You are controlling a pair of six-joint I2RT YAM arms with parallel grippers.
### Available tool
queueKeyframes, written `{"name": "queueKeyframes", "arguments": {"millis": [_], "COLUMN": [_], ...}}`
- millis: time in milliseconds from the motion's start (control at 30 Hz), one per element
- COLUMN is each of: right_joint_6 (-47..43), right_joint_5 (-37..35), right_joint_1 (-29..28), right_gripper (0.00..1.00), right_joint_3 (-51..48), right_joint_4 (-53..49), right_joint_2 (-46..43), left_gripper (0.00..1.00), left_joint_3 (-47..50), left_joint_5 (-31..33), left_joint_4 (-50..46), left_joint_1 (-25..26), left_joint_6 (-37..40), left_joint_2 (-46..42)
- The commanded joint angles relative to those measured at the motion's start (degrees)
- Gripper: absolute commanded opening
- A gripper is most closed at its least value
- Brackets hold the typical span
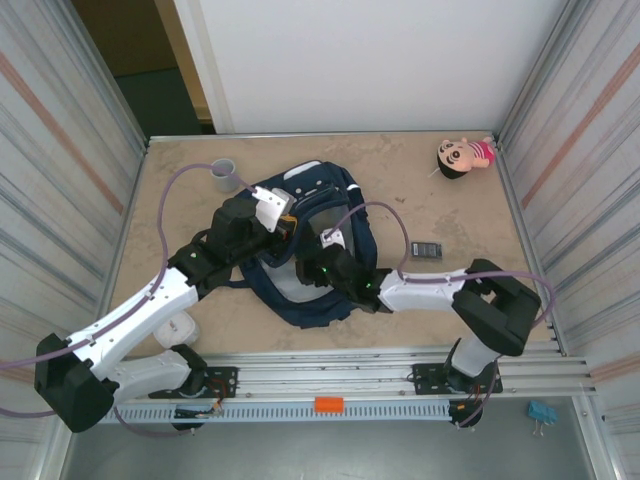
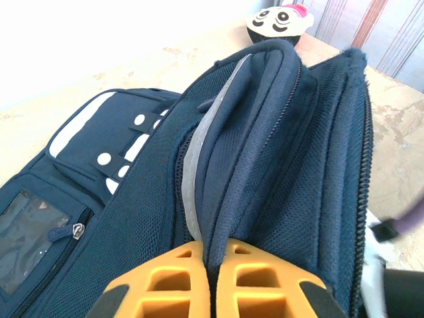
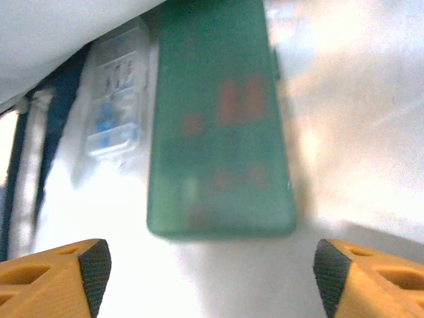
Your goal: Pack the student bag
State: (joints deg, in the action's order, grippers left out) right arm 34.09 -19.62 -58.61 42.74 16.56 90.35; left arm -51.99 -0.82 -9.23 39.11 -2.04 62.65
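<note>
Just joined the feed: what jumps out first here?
The navy bag lies mid-table, with the edge of its opening pinched by the left gripper. The right gripper is open, facing a blurred green case. A doll lies in the far right corner.

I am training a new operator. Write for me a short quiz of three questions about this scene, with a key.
1. True or false: the left tool is shut on fabric of the student bag.
2. What lies in front of the open right tool? A) a green case B) a red book C) a banana
3. Complete: the doll lies at the far ___ corner of the table.
Key: 1 true; 2 A; 3 right.
</note>
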Motion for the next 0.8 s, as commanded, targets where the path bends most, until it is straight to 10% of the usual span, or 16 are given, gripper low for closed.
{"name": "queueKeyframes", "arguments": {"millis": [0,300,767], "right_joint_6": [5.73,8.25,-0.1], "right_joint_5": [-0.97,0.05,8.83], "right_joint_1": [-1.91,0.17,6.62], "right_gripper": [0.72,0.45,0.37], "right_joint_3": [-2.0,-2.95,7.43], "right_joint_4": [-2.16,4.67,15.78], "right_joint_2": [-2.8,3.39,16.31], "left_gripper": [0.0,0.0,0.0], "left_joint_3": [-1.93,-1.46,-2.04], "left_joint_5": [-0.39,-0.73,-0.13], "left_joint_4": [6.68,6.79,5.59], "left_joint_1": [-0.09,-0.09,-0.23], "left_joint_6": [-1.41,-2.09,-0.93], "left_joint_2": [-3.59,-3.44,-3.59]}}
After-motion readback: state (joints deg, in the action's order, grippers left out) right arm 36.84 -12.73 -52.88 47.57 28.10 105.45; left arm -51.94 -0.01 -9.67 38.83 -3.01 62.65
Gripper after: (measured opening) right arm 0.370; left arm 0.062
